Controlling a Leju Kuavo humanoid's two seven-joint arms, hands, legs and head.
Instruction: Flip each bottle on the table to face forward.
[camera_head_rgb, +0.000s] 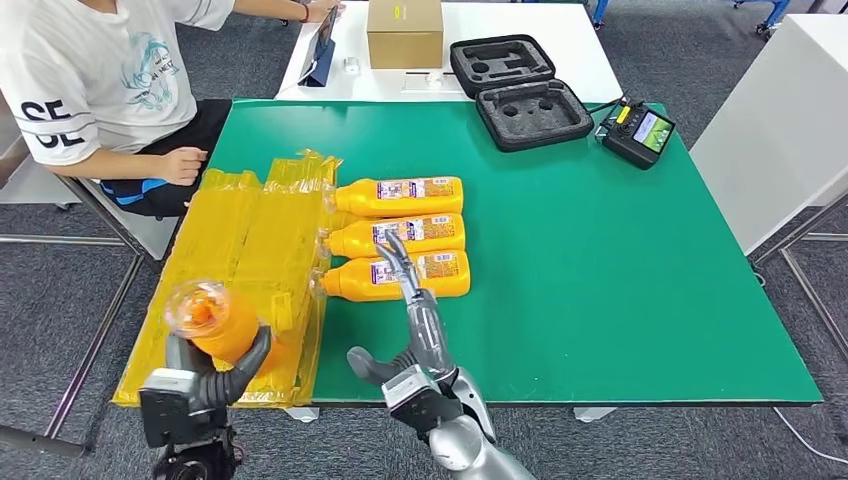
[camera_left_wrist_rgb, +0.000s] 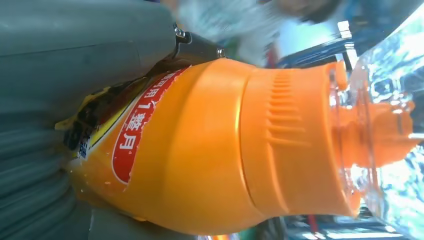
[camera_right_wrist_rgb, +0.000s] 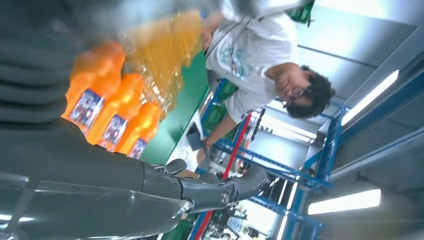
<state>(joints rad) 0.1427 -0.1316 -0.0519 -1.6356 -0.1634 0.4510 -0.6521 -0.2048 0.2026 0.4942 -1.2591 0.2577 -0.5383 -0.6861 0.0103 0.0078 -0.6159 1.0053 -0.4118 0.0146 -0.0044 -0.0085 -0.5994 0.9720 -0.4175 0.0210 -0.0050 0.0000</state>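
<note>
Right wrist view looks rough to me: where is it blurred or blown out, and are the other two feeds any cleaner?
Right wrist view: ceiling lights glare white, the three lying bottles are soft, top edge smeared. Left wrist view: the held bottle is sharp, its clear cap washed out by backlight, background blurred. Head view: evenly lit, sharp, edges bowed by the wide lens.

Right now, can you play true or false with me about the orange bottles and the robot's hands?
1. Three orange bottles lie side by side on the green table. True.
2. The left hand holds nothing. False: it grips an orange bottle.
3. The right hand holds a bottle. False: its fingers are apart and it holds nothing.
4. A person sits beside the table. True.
5. The black foam case is closed. False: it lies open.
</note>
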